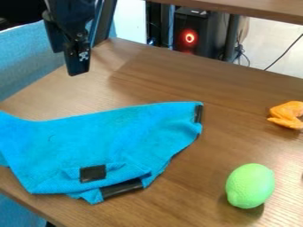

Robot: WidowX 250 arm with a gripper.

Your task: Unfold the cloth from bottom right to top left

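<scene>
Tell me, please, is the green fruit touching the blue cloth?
Apart. The camera view shows a wide strip of table between the green fruit and the blue cloth.

Green lime-like toy [250,185] and, near the right edge, orange toy [287,115] on brown table [195,84].

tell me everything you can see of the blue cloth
The blue cloth looks like soft, slightly fuzzy fabric. It lies on the wooden table, folded and rumpled, its outline irregular. Black patches show at its upper right corner and near its lower edge, where the folds bunch up. Its left end runs out of the picture. The gripper is above the table, apart from it.
</scene>
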